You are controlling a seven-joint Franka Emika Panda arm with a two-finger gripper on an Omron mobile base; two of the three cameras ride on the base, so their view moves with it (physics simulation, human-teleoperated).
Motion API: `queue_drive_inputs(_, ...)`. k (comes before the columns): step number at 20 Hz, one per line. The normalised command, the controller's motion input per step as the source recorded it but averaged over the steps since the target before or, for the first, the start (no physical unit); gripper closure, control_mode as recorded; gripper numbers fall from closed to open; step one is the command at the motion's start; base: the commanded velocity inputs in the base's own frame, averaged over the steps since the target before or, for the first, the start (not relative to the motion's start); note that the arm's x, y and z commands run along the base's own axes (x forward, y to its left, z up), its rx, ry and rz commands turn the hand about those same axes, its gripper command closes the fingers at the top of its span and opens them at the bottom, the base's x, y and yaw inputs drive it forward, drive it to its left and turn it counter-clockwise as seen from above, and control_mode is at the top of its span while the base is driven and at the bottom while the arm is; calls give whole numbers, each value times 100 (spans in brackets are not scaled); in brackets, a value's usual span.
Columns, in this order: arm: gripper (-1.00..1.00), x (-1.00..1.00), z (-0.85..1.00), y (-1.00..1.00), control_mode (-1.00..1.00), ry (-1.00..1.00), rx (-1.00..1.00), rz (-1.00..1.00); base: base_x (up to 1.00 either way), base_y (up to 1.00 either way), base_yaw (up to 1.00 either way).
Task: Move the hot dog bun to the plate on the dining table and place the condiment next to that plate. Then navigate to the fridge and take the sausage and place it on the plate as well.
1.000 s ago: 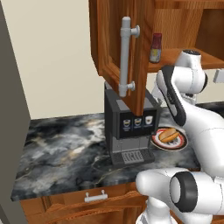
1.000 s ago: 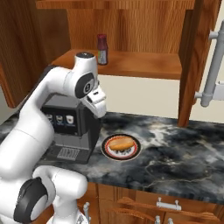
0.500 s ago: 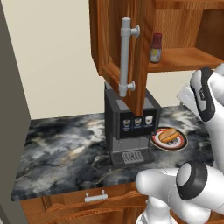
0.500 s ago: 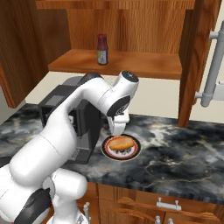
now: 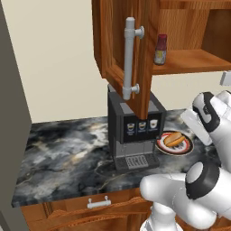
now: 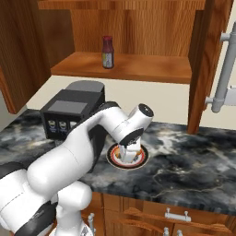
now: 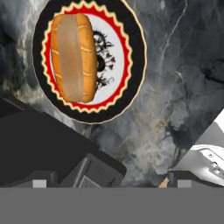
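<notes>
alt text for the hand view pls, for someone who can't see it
Looking down from the hand, an orange-tan hot dog bun lies on a round patterned plate with a dark rim on a dark marbled counter. The coffee machine's dark body sits beside the plate, and the open gripper shows two finger tips far apart at the bottom, holding nothing.

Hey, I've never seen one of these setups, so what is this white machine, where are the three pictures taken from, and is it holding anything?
It is a white robot arm in a computer-drawn kitchen. Two pictures come from cameras behind it, one on each side; the third looks out from its hand. On the marbled counter stand a coffee machine and a red-rimmed plate carrying a hot dog bun. A small bottle stands on the open cupboard shelf. The gripper is open above the bun, holding nothing.
</notes>
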Motion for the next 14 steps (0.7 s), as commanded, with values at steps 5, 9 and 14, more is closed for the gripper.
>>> queue_drive_inputs(5, -100, 45, -41, 0, -100, 0, -2, 2, 0, 0, 0)
queue_drive_inputs(9, -100, 44, -26, -6, -100, 0, 0, 5, 0, 0, 0)
queue_drive_inputs(14, -100, 38, -26, -17, -100, 0, 0, 5, 0, 0, 0)
